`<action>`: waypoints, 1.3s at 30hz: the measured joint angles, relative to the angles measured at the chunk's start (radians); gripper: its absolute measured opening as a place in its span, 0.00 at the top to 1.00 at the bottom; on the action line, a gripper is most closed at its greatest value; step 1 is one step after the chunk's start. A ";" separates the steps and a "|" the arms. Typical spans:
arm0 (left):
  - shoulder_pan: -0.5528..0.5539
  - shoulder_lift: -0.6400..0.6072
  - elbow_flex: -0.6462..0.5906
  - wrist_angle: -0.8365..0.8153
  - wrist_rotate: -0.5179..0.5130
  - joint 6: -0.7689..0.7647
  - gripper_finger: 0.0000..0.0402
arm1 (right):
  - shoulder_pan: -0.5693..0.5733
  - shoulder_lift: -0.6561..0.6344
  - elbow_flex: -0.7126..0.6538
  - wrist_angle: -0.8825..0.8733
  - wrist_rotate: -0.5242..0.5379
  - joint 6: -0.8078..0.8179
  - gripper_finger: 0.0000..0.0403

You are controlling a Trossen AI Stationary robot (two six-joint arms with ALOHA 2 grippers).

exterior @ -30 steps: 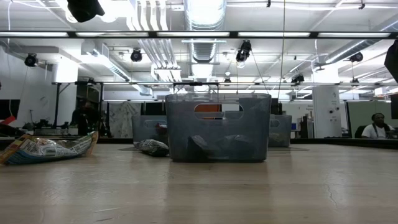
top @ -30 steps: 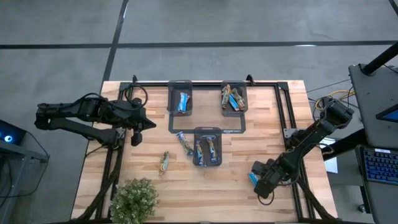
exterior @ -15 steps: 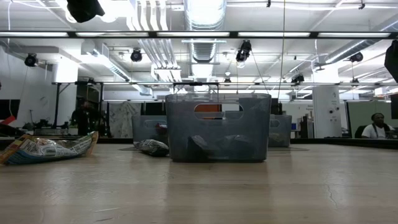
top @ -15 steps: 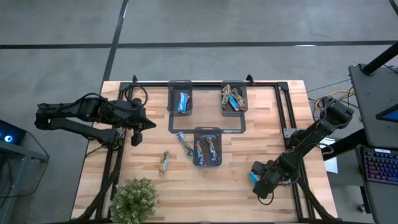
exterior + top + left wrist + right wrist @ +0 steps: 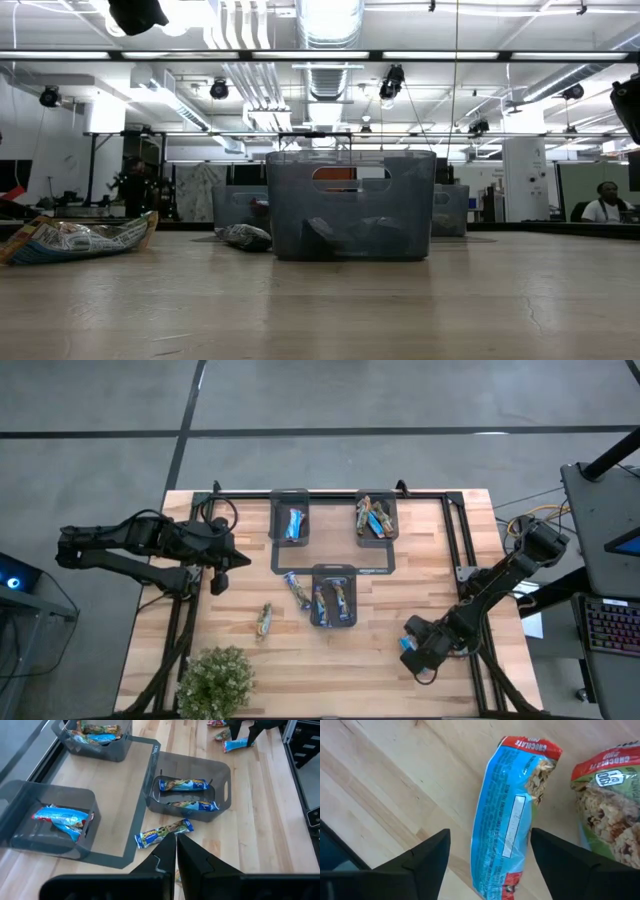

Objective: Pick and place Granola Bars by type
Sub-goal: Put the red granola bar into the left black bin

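Note:
Granola bars lie in three dark grey trays: blue ones, mixed green and brown ones, and blue ones in the near tray. Two loose bars lie flat on the wood mid-table, and others by my right gripper. My right gripper is open at the table's near right, its fingers on either side of a blue bar with red ends, which lies flat; a green-wrapped bar lies beside it. My left gripper is shut and hovers over the table's left part, touching nothing.
A potted plant stands at the near left corner. Black frame rails run along the table's sides and far edge. In the low view the near tray stands mid-table, with a loose bar to its left. People show in the room behind.
My right gripper has edged slightly toward the table's left, over the blue bar. Nothing else has moved.

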 joint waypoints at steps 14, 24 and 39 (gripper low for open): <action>0.000 0.000 0.000 0.000 0.000 0.005 1.00 | 0.000 0.006 -0.027 0.004 0.000 0.037 0.40; 0.000 0.000 0.000 0.000 0.000 0.006 1.00 | 0.000 0.090 0.016 0.025 -0.005 0.036 0.41; 0.000 0.000 0.000 0.000 0.000 0.020 1.00 | -0.001 0.093 0.026 -0.004 -0.022 0.055 0.53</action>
